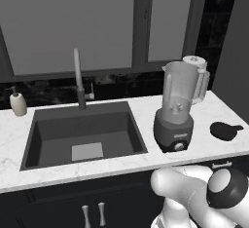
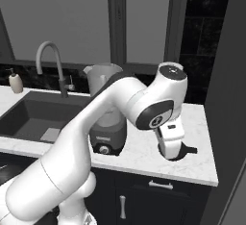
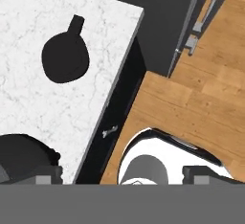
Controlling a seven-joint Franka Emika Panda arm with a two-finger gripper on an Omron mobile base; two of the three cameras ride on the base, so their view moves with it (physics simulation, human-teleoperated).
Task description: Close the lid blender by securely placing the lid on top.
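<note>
Claw (image 3: 122, 175) spread wide, empty, held out in front of counter, away from lid (image 3: 65, 57); lid flat on surface (image 3: 28, 108), right of blender (image 1: 178, 106).

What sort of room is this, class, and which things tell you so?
A kitchen: a sink with a tap set in a marble counter, and a blender standing beside it.

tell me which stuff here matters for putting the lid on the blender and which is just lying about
Part of the job:
- blender, jar mouth uncovered
- lid, flat on the counter beside the blender
- gripper, open

Just lying about:
- soap bottle
- sink
- tap
- white cylinder behind the blender
</note>
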